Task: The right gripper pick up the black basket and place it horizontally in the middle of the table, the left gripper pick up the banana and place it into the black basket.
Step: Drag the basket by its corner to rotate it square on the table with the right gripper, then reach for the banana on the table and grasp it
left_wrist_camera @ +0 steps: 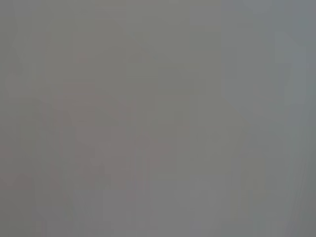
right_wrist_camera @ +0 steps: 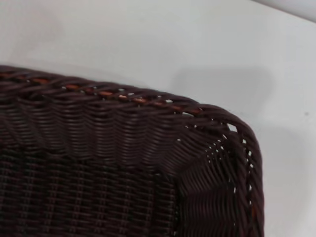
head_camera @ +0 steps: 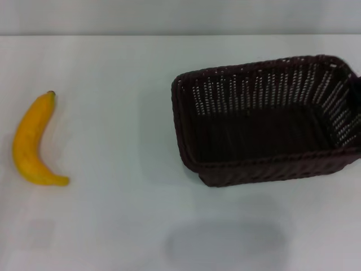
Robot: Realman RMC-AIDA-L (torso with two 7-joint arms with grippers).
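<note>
The black basket [head_camera: 265, 121] sits on the white table [head_camera: 113, 84] at the right of the head view, its long side running left to right and slightly skewed, empty inside. The right wrist view looks closely down on one corner of the basket [right_wrist_camera: 123, 148] and its braided rim. The banana [head_camera: 32, 141] lies at the far left of the table, stem pointing away from me. A bit of the right gripper appears at the right edge of the head view. The left wrist view is a plain grey blank.
The table's far edge [head_camera: 180, 35] runs along the top of the head view. Bare white tabletop [head_camera: 124, 169] lies between the banana and the basket. A faint shadow [head_camera: 225, 243] falls on the table in front of the basket.
</note>
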